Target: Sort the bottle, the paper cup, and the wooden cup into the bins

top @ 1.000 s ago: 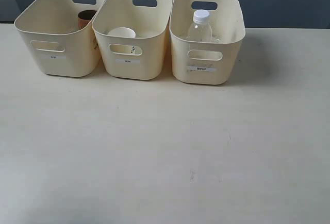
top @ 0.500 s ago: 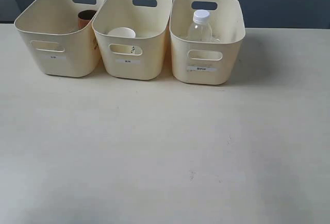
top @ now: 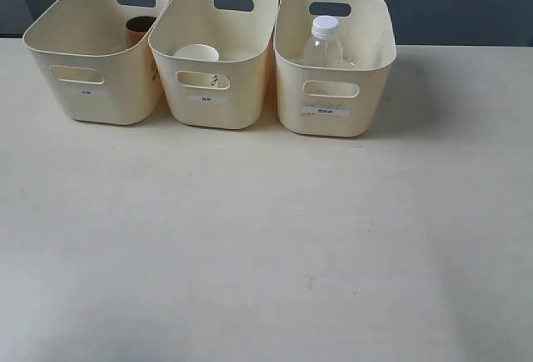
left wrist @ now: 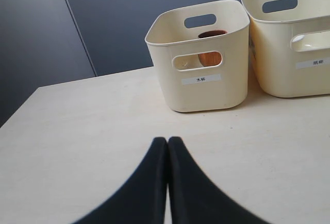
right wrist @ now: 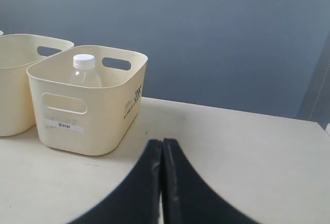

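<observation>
Three cream bins stand in a row at the back of the table. The left bin holds the brown wooden cup, also seen through its handle cut-out as the wooden cup. The middle bin holds the white paper cup. The right bin holds the clear bottle with a white cap, the bottle upright. Neither arm shows in the exterior view. My left gripper is shut and empty above bare table, well short of the left bin. My right gripper is shut and empty, well short of the right bin.
The pale table stretches wide in front of the bins. A dark blue-grey wall runs behind them. The table's left edge shows in the left wrist view.
A small dark shape at the exterior view's top edge one second ago is gone from view. The bins and their contents have not moved.
</observation>
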Controlling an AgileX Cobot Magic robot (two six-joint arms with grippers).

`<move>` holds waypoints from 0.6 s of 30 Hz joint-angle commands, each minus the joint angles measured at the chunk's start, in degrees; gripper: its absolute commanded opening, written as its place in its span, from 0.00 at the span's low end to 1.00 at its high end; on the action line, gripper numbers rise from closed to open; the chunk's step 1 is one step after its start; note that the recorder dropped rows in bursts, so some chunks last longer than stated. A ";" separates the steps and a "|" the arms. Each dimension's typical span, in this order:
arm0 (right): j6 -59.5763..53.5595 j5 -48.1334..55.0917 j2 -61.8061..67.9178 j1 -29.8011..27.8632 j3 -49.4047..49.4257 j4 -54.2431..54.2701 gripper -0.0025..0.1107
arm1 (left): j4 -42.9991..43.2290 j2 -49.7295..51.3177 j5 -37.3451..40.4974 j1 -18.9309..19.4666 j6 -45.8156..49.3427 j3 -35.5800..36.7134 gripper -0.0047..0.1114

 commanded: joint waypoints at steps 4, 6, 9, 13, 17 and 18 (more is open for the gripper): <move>-0.03 -0.18 -3.99 -1.31 3.78 0.78 0.02 | -0.13 0.22 -0.26 -0.04 -0.12 -0.28 0.04; -0.03 -0.86 -3.99 -1.43 4.13 0.78 0.02 | -0.13 0.22 -0.26 -0.04 -0.12 -0.28 0.04; -0.03 -2.00 -3.99 -1.99 4.13 0.66 0.02 | -0.13 0.22 -0.26 -0.04 -0.12 -0.28 0.04; -0.03 -1.58 -3.99 -4.78 4.13 0.66 0.02 | -0.13 0.22 -0.26 -0.04 -0.12 -0.28 0.04; -0.03 -0.21 -3.99 -5.57 4.13 0.66 0.02 | -0.13 0.22 -0.26 -0.04 -0.12 -0.28 0.04; -0.03 -0.08 -3.99 -5.57 4.13 0.66 0.02 | -0.13 0.22 -0.26 -0.04 -0.12 -0.28 0.04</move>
